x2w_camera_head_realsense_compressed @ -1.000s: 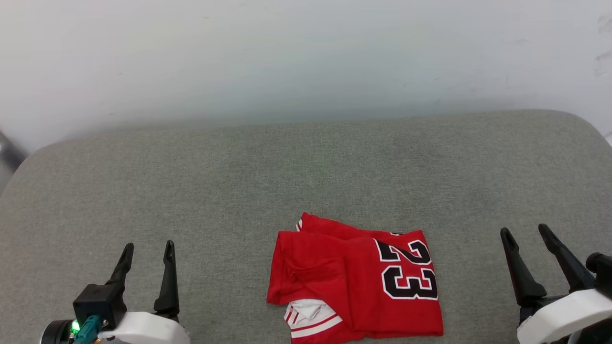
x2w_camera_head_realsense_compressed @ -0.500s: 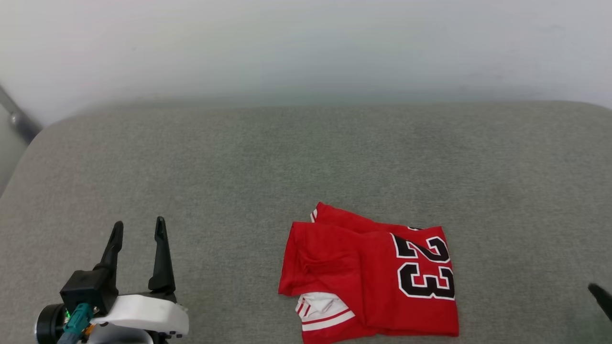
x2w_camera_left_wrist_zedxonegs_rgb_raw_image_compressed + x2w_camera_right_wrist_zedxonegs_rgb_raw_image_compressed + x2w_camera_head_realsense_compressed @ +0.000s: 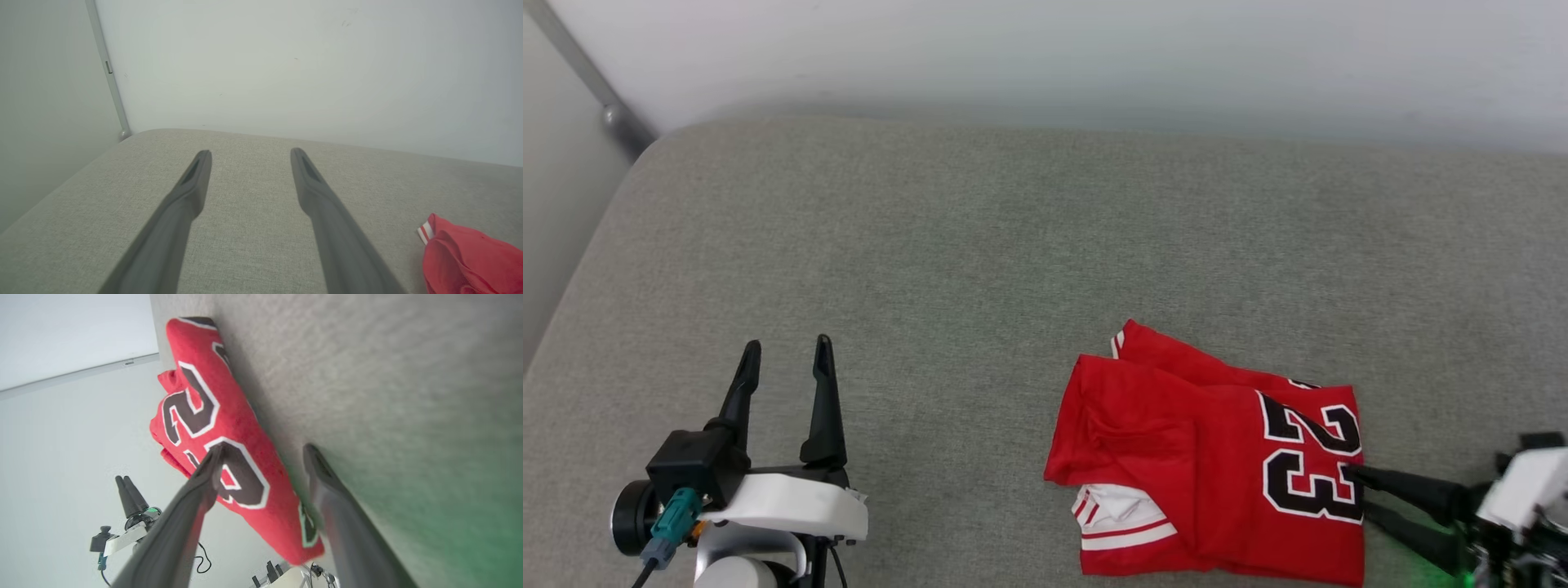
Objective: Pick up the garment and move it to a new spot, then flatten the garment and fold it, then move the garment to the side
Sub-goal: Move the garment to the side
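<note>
Reach geometry: your right gripper (image 3: pixel 1360 490) is the nearer one. Its long dark fingers lie low and point left at the right edge of the garment (image 3: pixel 1209 457), a folded, roughly square red soft-fabric shirt with white striped trim and black 23 print, near the front edge of the grey fabric cushion (image 3: pixel 980 245). The jaws are spread and grasp nothing, and 1 finger overlaps the print. Your left gripper (image 3: pixel 787 345), also spread and empty, stands well apart to the left.

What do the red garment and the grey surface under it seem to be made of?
The garment: soft matte cloth, likely synthetic knit; it folds and creases limply. The surface: grey matte woven upholstery, fine grain visible; rounded edge suggests padding.
</note>
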